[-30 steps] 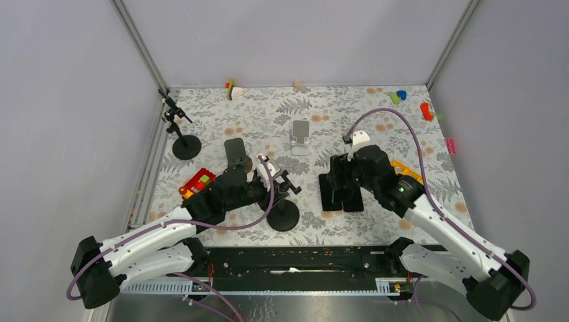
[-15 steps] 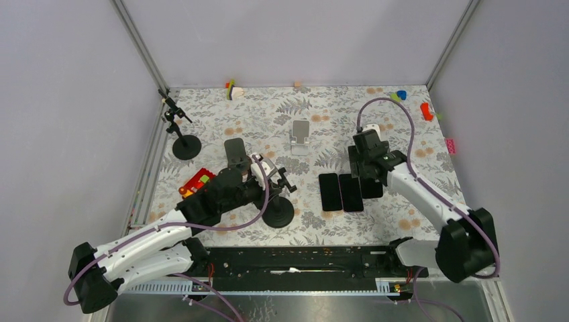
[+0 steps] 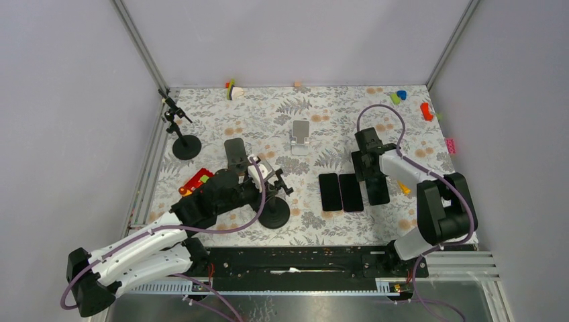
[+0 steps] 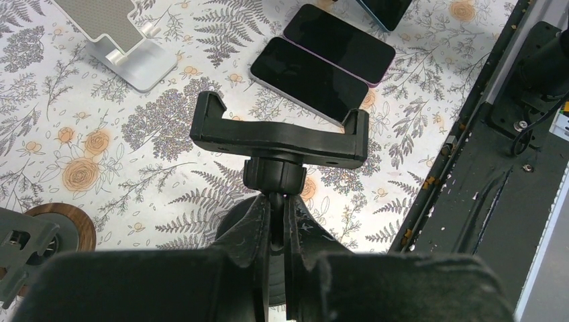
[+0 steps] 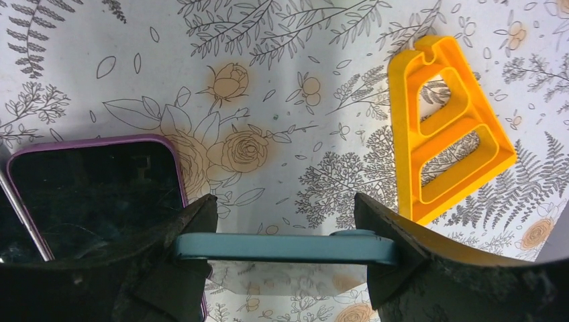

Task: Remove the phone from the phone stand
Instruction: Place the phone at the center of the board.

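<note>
Clenching left hand (image 4: 276, 216) on neck of phone stand (image 4: 280, 134); right hand (image 5: 285, 223) grasps phone (image 5: 288, 247), clear of stand; only setting it on desk (image 5: 302, 134) seems left.

the blue-edged phone (image 5: 285, 247) is held roughly level, well apart from the upright black clamp stand (image 4: 280, 137).

No legible text or markings
</note>
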